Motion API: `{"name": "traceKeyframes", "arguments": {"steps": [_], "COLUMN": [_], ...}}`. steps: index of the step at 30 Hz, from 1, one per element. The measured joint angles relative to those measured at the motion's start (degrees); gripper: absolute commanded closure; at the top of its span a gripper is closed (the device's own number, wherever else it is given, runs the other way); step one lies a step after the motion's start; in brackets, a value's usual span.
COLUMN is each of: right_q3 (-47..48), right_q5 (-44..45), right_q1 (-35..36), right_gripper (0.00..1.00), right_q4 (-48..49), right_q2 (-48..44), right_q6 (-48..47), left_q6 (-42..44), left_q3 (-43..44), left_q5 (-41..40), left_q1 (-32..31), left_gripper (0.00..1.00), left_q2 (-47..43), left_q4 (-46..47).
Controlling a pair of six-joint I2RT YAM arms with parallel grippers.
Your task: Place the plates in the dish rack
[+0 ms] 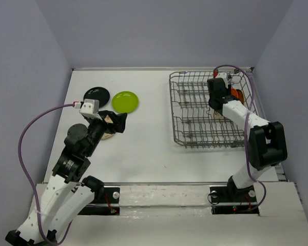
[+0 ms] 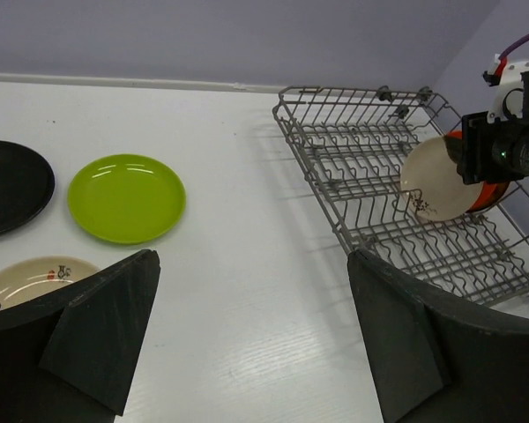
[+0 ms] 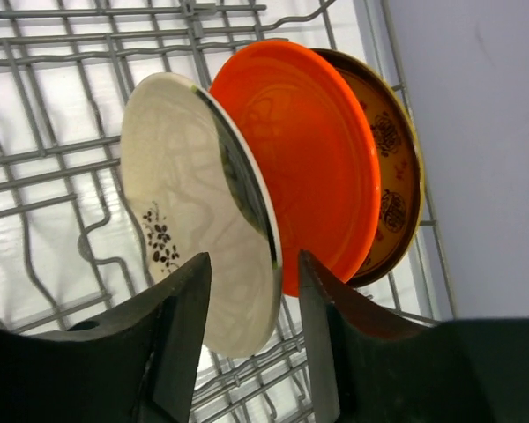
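Half the load looks done: an orange plate (image 3: 313,150) and a brown plate with yellow pattern (image 3: 390,167) stand on edge side by side at the far right end of the dish rack (image 1: 205,145), and a cream plate with a small dark floral sprig (image 3: 181,203) stands just in front of the orange one, apparently being seated between the tines. Three remain flat on the table on the left: a black plate (image 1: 96,95), a lime green plate (image 1: 125,101) beside it, and a cream patterned plate (image 2: 31,278) nearest the left arm. The right arm reaches forward over the rack, wrist bent down, and the right gripper (image 3: 254,264) straddles the sprigged plate's lower rim with a narrow gap; whether the pads actually press it I cannot tell. The left arm is folded at the elbow, its left gripper (image 2: 247,352) spread wide and empty, hovering above the table just beside the cream patterned plate.
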Motion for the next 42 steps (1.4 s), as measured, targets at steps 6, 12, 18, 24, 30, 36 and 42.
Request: {"name": "traceKeyframes", "arguments": {"steps": [6,12,18,24,30,36,42], "right_q3": [0.0,-0.8,-6.0,-14.2,-20.0,-21.8,-22.2], "right_q5": [-4.9,-16.2,-30.1,-44.5,-54.4,-57.1,-57.9], "right_q1": [0.0,0.0,0.0,0.0,0.6,1.3,1.3], "right_gripper": [0.33,0.20,0.20,0.27,0.37,0.38,0.39], "right_q4": [-2.1,-2.3,1.6,8.2,14.2,16.0,17.5], "right_q2": [-3.0,-13.2,-26.0,-34.1,-34.3,-34.1,-36.3], "right_q6": [3.6,8.9,13.3,19.1,23.1,24.0,24.4], "left_q6": [-0.7,-3.2,-7.0,-13.2,-20.3,-22.8,-20.4], "left_q3": [0.0,-0.1,-0.1,-0.2,0.4,9.7,19.4], "left_q5": [0.2,1.1,5.4,9.0,10.2,7.9,3.0], "left_q1": [0.5,3.3,8.8,13.5,17.6,21.4,22.1], "left_gripper": [0.01,0.01,0.04,0.09,0.13,0.15,0.20], "left_q2": [2.9,7.8,15.3,22.9,34.1,48.9,59.7], "left_q4": [0.0,0.0,0.6,4.7,11.8,13.2,12.9]}}
